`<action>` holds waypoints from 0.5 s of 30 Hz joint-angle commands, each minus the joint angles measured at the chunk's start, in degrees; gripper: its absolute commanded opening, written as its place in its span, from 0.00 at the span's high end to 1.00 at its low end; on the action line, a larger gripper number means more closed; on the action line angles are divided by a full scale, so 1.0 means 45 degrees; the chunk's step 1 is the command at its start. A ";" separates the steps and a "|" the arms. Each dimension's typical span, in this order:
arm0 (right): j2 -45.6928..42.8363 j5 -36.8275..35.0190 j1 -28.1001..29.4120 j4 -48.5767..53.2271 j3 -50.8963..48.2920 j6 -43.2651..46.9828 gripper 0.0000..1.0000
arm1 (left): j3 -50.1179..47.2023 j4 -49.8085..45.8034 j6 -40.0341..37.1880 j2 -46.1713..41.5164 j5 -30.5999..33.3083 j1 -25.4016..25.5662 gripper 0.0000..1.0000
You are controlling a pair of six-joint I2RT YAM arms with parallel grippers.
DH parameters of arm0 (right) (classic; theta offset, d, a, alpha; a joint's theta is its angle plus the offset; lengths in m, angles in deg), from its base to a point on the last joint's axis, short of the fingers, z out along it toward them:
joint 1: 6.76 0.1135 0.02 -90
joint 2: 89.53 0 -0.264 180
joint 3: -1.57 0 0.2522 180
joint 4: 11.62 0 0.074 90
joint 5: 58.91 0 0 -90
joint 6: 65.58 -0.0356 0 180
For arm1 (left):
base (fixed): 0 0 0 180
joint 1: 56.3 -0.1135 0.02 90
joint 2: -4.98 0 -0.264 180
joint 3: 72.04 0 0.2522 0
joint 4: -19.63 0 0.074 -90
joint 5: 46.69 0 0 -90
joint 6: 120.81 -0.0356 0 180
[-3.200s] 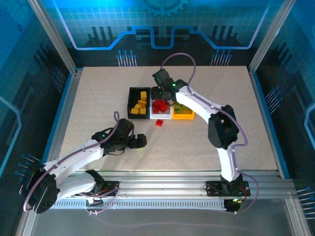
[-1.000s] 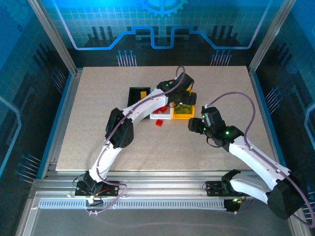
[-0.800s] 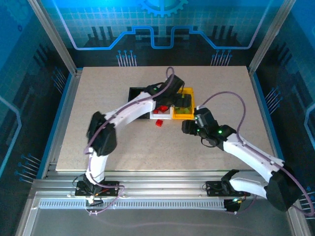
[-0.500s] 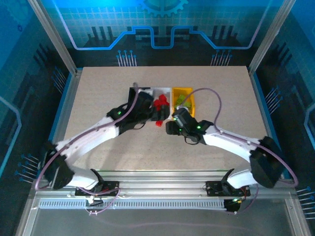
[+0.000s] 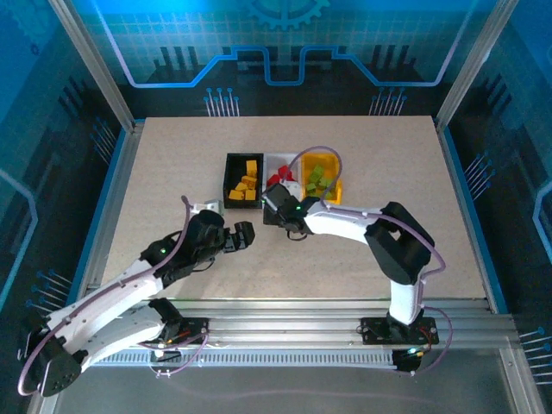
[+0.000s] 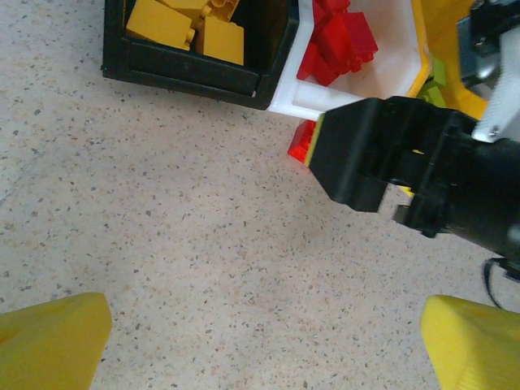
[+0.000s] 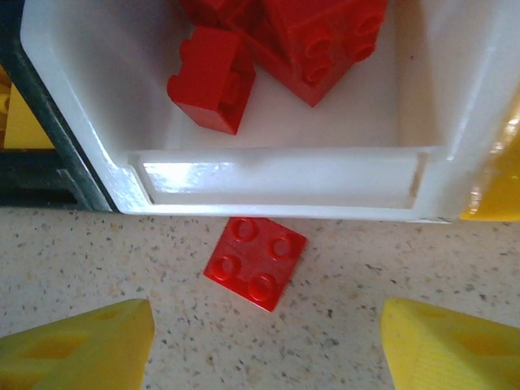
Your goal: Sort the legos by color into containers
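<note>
Here, right end effector [image 7: 264, 337] gapes above red lego [image 7: 255, 262]; left end effector [image 6: 264, 341] gapes too.

One black bin [image 5: 227, 177], one white bin [image 7: 276, 175] and one yellow bin [image 5: 339, 181]: three in all. One red brick [image 7: 255, 262] lies outside them.

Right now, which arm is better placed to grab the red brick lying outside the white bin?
Right. The right gripper hangs open over the red brick by the white bin, fingers either side. The left gripper sits farther back over bare table.
</note>
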 commanded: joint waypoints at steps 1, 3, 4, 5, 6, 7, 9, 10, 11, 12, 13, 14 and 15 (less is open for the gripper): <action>0.0703 -0.1123 0.0299 0.0906 0.0824 -0.0934 0.25 | -0.0147 -0.0343 0.0177 -0.0432 0.0334 -0.0094 0.01; 0.1037 -0.1194 0.0318 0.1156 0.1053 -0.1166 0.25 | -0.0106 -0.0417 0.0131 -0.0504 0.0334 -0.0097 0.01; 0.1241 -0.1237 0.0314 0.1258 0.1201 -0.1247 0.25 | -0.0087 -0.0473 0.0091 -0.0503 0.0340 -0.0088 0.01; 0.1390 -0.1279 0.0316 0.1372 0.1336 -0.1314 0.25 | -0.0054 -0.0517 0.0099 -0.0505 0.0338 -0.0100 0.01; 0.1555 -0.1355 0.0313 0.1519 0.1478 -0.1396 0.25 | -0.0051 -0.0558 0.0065 -0.0517 0.0360 -0.0103 0.01; 0.1693 -0.1439 0.0299 0.1639 0.1602 -0.1463 0.26 | -0.0048 -0.0583 0.0076 -0.0552 0.0360 -0.0103 0.01; 0.1858 -0.1636 0.0294 0.1825 0.1730 -0.1684 0.26 | -0.0062 -0.0603 0.0068 -0.0627 0.0346 -0.0103 0.01; 0.1905 -0.1734 0.0299 0.1802 0.1732 -0.1765 0.26 | -0.0079 -0.0601 0.0068 -0.0658 0.0318 -0.0100 0.01; 0.1959 -0.1835 0.0298 0.1765 0.1723 -0.1865 0.26 | -0.0086 -0.0636 0.0066 -0.0693 0.0322 -0.0103 0.01; 0.2019 -0.1879 0.0279 0.1700 0.1718 -0.1894 0.27 | -0.0101 -0.0640 0.0083 -0.0730 0.0326 -0.0105 0.01; 0.2087 -0.1888 0.0242 0.1636 0.1744 -0.1932 0.27 | -0.0106 -0.0625 0.0104 -0.0762 0.0306 -0.0098 0.01; 0.2173 -0.1889 0.0204 0.1616 0.1805 -0.1971 0.27 | -0.0135 -0.0622 0.0105 -0.0789 0.0273 -0.0103 0.01; 0.2281 -0.1870 0.0165 0.1563 0.1861 -0.1976 0.28 | -0.0131 -0.0622 0.0123 -0.0803 0.0261 -0.0097 0.01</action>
